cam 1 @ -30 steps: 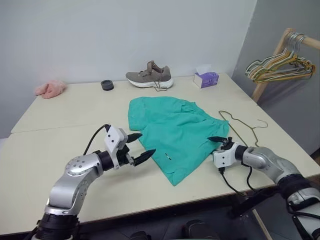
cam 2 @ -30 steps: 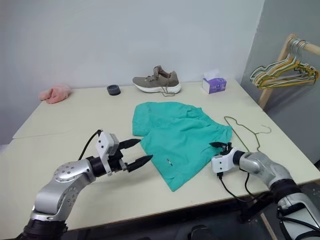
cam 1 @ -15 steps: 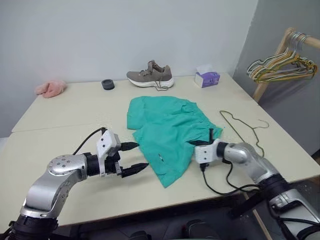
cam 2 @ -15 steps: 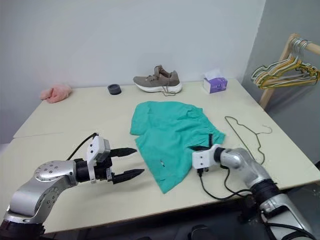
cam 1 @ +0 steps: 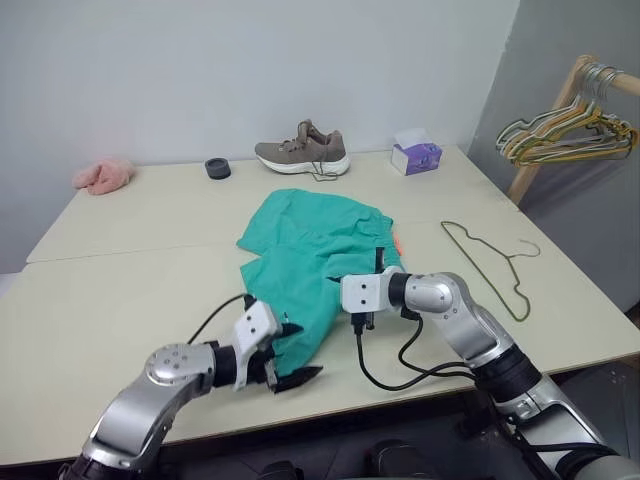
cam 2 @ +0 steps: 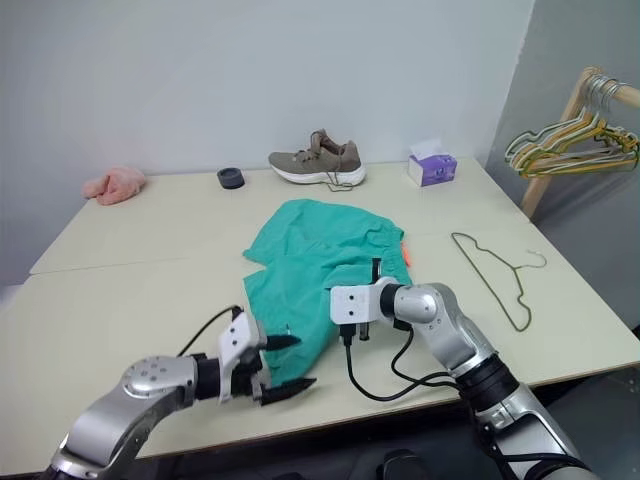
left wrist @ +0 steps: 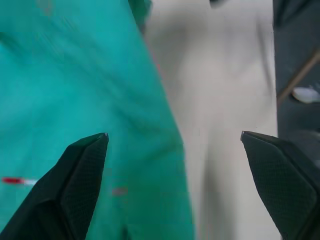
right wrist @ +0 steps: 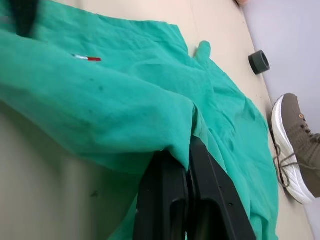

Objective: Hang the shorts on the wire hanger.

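The teal shorts (cam 1: 305, 255) lie bunched in the middle of the table, their right edge folded over toward the left. An orange drawstring (cam 1: 397, 243) peeks out at that fold. My right gripper (cam 1: 378, 258) is shut on the shorts' edge and holds it a little above the table; in the right wrist view the fabric (right wrist: 125, 95) drapes over the closed fingers (right wrist: 170, 195). My left gripper (cam 1: 300, 352) stands open at the shorts' near corner, one finger (left wrist: 75, 185) over the cloth. The wire hanger (cam 1: 487, 268) lies flat to the right, apart from the shorts.
At the back of the table are a grey shoe (cam 1: 300, 152), a purple tissue box (cam 1: 414, 157), a black ring (cam 1: 217, 168) and a pink cloth (cam 1: 102, 175). A wooden rack with bunched hangers (cam 1: 565, 128) stands off the right side. A black cable (cam 1: 385, 375) loops near the front edge.
My right gripper shut on the shorts' right edge and pulled it leftward and up, folding the shorts over. My left gripper drew back and down to the shorts' near corner.
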`<act>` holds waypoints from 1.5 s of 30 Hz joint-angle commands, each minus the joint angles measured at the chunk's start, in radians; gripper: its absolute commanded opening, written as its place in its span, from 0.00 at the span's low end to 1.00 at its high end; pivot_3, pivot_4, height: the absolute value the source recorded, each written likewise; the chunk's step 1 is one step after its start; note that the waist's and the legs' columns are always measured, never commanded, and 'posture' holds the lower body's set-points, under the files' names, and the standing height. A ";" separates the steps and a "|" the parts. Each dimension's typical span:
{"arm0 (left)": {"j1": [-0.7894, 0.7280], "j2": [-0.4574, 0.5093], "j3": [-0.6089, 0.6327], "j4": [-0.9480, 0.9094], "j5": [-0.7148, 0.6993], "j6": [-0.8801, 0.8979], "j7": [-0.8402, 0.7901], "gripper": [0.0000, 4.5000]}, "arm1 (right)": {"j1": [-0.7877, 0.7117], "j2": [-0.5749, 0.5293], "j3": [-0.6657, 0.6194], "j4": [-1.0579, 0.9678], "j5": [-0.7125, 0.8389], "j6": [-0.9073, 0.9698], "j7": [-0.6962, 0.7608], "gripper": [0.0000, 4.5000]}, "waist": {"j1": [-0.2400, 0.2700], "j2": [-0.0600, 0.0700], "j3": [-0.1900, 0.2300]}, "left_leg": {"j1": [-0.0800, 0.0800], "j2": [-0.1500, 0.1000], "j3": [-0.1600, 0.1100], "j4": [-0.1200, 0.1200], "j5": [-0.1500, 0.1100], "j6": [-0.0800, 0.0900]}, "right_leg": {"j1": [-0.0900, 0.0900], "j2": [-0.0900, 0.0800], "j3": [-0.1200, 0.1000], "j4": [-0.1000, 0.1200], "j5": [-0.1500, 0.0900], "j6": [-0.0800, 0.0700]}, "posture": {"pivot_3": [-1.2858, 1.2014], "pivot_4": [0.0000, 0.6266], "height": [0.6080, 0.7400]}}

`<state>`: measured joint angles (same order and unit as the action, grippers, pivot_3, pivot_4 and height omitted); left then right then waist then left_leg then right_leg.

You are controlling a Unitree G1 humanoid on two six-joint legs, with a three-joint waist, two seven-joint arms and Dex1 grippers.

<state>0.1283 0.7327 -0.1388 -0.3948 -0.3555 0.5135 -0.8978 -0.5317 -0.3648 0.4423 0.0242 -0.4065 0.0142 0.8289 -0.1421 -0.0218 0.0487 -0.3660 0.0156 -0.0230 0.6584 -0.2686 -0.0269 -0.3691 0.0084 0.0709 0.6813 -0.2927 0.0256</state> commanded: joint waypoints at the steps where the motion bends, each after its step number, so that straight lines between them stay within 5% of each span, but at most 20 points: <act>1: 0.011 0.032 0.020 0.020 0.031 -0.034 -0.009 0.91 | -0.027 -0.017 -0.033 -0.043 0.035 0.010 0.009 0.00 | 0.002 0.001 0.001 | 0.000 0.000 0.000 0.000 0.000 0.000 | 0.000 0.000 0.000 0.000 0.000 0.000 | 0.47 0.00 1.00; 15: -0.013 0.007 0.072 0.234 0.139 -0.218 0.074 0.00 | 0.043 -0.076 0.005 -0.130 0.104 0.007 0.083 0.00 | 0.003 0.002 0.001 | 0.001 0.000 0.000 0.000 0.000 0.000 | 0.000 -0.001 -0.001 0.000 0.000 0.000 | 0.47 0.00 1.00; 19: -0.036 -0.003 0.114 0.261 0.107 -0.238 0.076 0.00 | 0.067 -0.131 0.021 -0.140 0.104 -0.030 0.124 0.14 | 0.003 0.002 0.001 | 0.001 0.000 0.000 0.000 0.000 0.000 | 0.000 -0.001 -0.001 0.000 0.000 0.000 | 0.47 0.00 1.00; 23: -0.050 -0.002 0.171 0.285 0.079 -0.264 0.059 0.00 | 0.108 -0.192 0.026 -0.166 0.117 -0.026 0.180 0.43 | 0.003 0.002 0.001 | 0.001 0.000 0.000 0.000 0.000 0.000 | 0.000 -0.001 -0.001 0.000 0.000 0.000 | 0.47 0.00 1.00; 29: -0.053 0.015 0.269 0.301 0.019 -0.258 0.016 0.00 | 0.169 -0.267 -0.023 -0.101 0.024 -0.092 0.029 0.89 | 0.003 0.001 0.002 | -0.001 -0.001 0.001 0.000 0.000 0.000 | 0.000 -0.002 -0.001 0.000 0.000 0.000 | 0.48 0.00 1.00; 39: -0.123 0.026 0.335 0.341 0.008 -0.263 -0.013 0.00 | 0.090 -0.227 0.030 0.139 -0.102 -0.127 -0.109 0.89 | 0.003 -0.001 0.000 | 0.002 -0.001 0.001 0.000 0.000 0.000 | 0.000 -0.001 0.000 0.000 0.001 0.001 | 0.48 0.00 1.00; 45: -0.113 0.039 0.352 0.338 0.008 -0.251 -0.016 0.00 | 0.024 -0.201 0.018 0.219 -0.075 -0.166 -0.098 0.53 | 0.004 -0.002 0.000 | 0.001 -0.001 0.001 0.000 0.000 0.000 | 0.001 -0.001 0.000 0.000 0.001 0.001 | 0.49 0.00 1.00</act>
<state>0.0196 0.7492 0.1677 -0.0418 -0.3344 0.2595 -0.9093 -0.4849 -0.5580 0.4740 0.2334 -0.4881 -0.1430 0.7221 -0.1386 -0.0241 0.0487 -0.3653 0.0146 -0.0222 0.6587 -0.2685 -0.0268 -0.3679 0.0068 0.0707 0.6812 -0.2920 0.0266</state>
